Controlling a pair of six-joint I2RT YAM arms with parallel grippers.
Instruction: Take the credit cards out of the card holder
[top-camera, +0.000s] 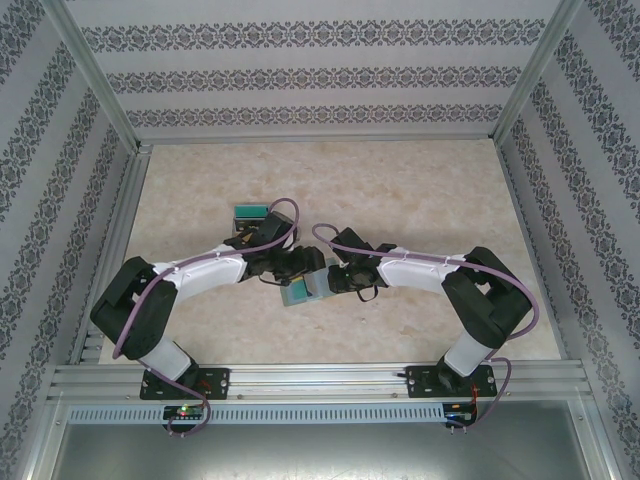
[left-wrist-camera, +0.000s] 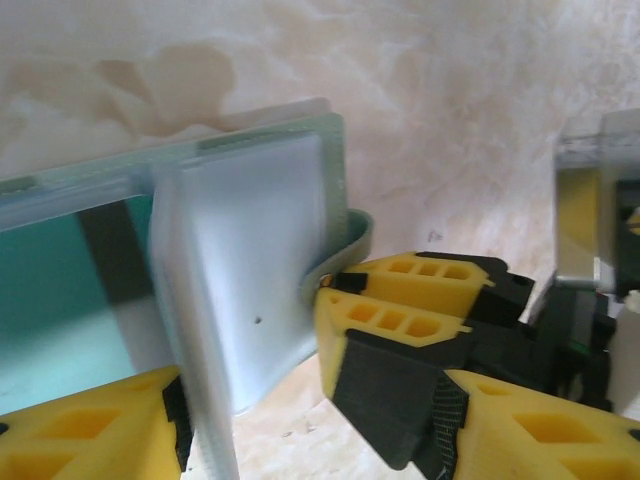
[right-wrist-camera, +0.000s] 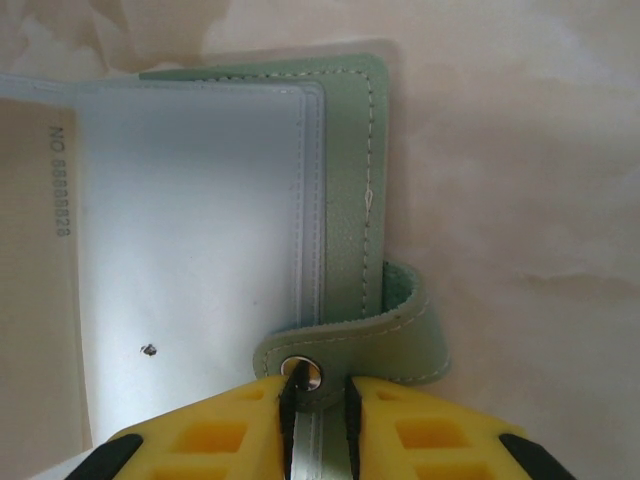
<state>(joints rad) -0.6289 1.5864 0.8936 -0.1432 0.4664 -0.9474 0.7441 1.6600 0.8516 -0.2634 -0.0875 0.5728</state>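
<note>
The grey-green card holder (right-wrist-camera: 350, 180) lies open on the table, also seen from above (top-camera: 303, 290). My right gripper (right-wrist-camera: 318, 400) is shut on its right edge, right at the snap tab (right-wrist-camera: 400, 340). A tan credit card (right-wrist-camera: 35, 250) sits in a clear pocket at the left. My left gripper (left-wrist-camera: 290, 430) is open, its fingers on either side of an upright clear pocket leaf (left-wrist-camera: 250, 260). A teal credit card with a dark stripe (left-wrist-camera: 60, 290) shows inside the holder behind that leaf. The right gripper's stacked yellow fingers (left-wrist-camera: 400, 300) pinch the holder beside it.
A teal card (top-camera: 250, 212) and something tan (top-camera: 240, 230) lie on the marble-patterned table (top-camera: 420, 190) just behind the left wrist, partly under it. Both arms meet at the table's middle. Patterned walls and a metal frame (top-camera: 110, 230) enclose the table.
</note>
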